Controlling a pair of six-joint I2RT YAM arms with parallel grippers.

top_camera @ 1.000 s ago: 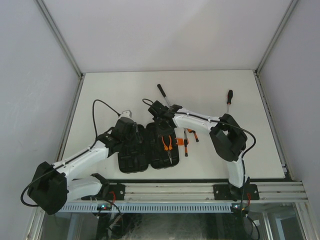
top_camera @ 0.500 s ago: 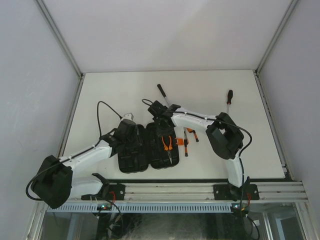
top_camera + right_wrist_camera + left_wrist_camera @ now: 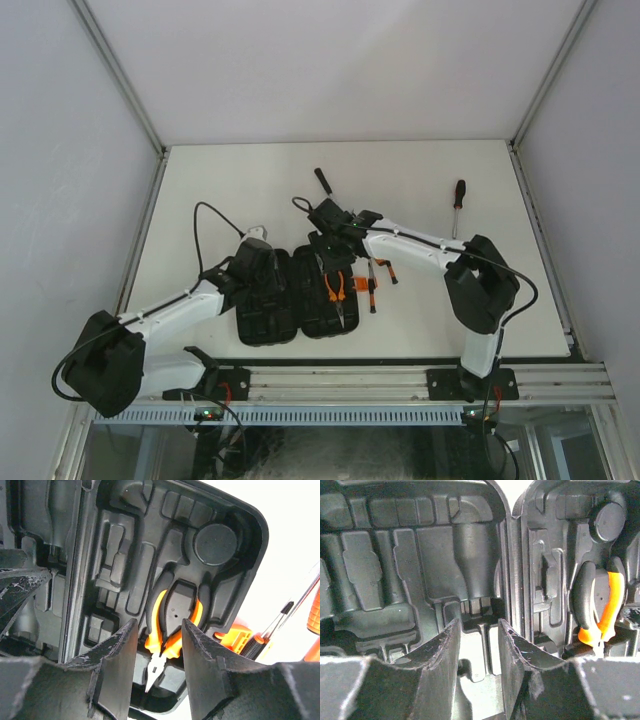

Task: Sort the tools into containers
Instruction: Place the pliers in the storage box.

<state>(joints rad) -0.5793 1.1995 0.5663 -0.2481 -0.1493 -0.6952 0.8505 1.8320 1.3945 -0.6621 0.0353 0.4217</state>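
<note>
The black tool case (image 3: pixel 262 318) lies open in two halves at the table's near middle. The orange-handled pliers (image 3: pixel 335 287) lie in a moulded slot of its right half. My right gripper (image 3: pixel 328 240) hangs open and empty above the pliers (image 3: pixel 172 622), which show between its fingers. My left gripper (image 3: pixel 268 265) is open and empty over the left half (image 3: pixel 385 565), close to the hinge; the pliers (image 3: pixel 606 611) show at the right there. Slim screwdrivers (image 3: pixel 372 285) lie right of the case. The hammer's black handle (image 3: pixel 322 182) pokes out behind my right wrist. The longer screwdriver (image 3: pixel 458 200) lies far right.
The case's orange latch (image 3: pixel 235 636) sticks out toward the screwdrivers (image 3: pixel 261 642). Grey walls enclose the table on three sides. My two grippers hang close together over the case, the left fingertip (image 3: pixel 22 587) showing in the right wrist view.
My right arm's elbow has swung to the right and its gripper has shifted slightly right over the case's right half. My left arm settled a little half a second ago, then stayed still.
</note>
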